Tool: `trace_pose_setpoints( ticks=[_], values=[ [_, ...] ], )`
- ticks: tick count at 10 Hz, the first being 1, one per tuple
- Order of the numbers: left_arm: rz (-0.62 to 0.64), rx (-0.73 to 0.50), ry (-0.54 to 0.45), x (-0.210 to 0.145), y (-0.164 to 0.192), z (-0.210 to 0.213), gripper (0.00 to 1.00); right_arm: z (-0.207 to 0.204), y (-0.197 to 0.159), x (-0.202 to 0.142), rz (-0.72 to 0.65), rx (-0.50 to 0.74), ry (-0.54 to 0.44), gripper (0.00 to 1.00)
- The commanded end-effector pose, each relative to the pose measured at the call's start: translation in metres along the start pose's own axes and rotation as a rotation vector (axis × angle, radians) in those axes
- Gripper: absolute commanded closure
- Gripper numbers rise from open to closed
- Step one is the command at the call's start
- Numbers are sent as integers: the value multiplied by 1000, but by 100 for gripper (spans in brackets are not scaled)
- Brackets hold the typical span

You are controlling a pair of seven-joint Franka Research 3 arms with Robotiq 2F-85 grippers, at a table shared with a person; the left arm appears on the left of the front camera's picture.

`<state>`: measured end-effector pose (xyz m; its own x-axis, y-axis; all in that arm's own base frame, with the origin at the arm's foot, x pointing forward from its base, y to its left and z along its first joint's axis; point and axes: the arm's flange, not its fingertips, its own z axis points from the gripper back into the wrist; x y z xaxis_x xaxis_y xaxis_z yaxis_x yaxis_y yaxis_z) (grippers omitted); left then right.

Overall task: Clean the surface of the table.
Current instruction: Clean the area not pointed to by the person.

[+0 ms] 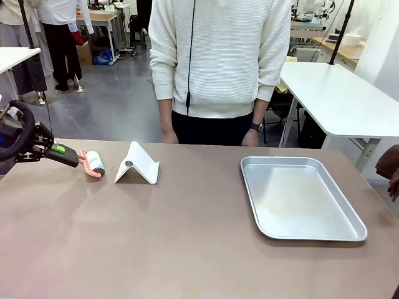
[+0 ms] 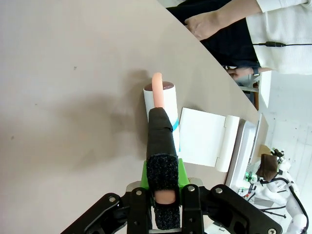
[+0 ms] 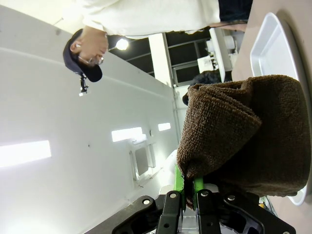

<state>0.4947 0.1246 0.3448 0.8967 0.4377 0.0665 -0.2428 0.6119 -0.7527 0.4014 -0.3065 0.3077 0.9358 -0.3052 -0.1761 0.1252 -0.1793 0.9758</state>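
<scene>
Table (image 1: 187,255) is carrying the tray (image 1: 312,237). Well left of the tray, left hand (image 1: 67,156) is clamping a lint roller (image 1: 95,164) by its pink handle. Right of it, right hand (image 3: 189,187) is gripping a brown towel (image 3: 243,131) that is hiding its fingertips.

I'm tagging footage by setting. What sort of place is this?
Likely a robotics lab or workshop: the robot's black two-finger left gripper at the matte brown table, white-topped workbenches, and a bare grey floor.
</scene>
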Motion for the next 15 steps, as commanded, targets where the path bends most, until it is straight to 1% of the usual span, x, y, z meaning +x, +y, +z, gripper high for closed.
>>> trace_pose_setpoints(
  ticks=[1, 3, 5, 6, 7, 8, 10, 11, 13, 14, 15],
  values=[
    [-16, -66, 20, -1, 4, -6, 78, 1, 5, -2, -5, 8, 6, 92],
    [-71, -229, 53, -11, -2, 19, 78, 1, 5, -2, -5, 8, 6, 92],
    [-126, -369, 29, -27, -2, 60, 78, 1, 5, -2, -5, 8, 6, 92],
    [-139, -416, 19, -34, 1, 79, 78, 1, 5, -2, -5, 8, 6, 92],
    [-153, -451, 44, -42, 8, 97, 78, 1, 5, -2, -5, 8, 6, 92],
    [-173, -492, 102, -53, 18, 117, 78, 1, 5, -2, -5, 8, 6, 92],
    [-248, -626, 239, -80, 47, 164, 78, 1, 5, -2, -5, 8, 6, 92],
    [-274, -673, 293, -87, 64, 183, 78, 1, 5, -2, -5, 8, 6, 92],
    [-303, -739, 269, -91, 103, 210, 78, 1, 5, -2, -5, 8, 6, 92],
    [-322, -762, 312, -91, 120, 216, 78, 1, 5, -2, -5, 8, 6, 92],
    [-315, -780, 279, -89, 135, 221, 78, 1, 5, -2, -5, 8, 6, 92]
  ],
)
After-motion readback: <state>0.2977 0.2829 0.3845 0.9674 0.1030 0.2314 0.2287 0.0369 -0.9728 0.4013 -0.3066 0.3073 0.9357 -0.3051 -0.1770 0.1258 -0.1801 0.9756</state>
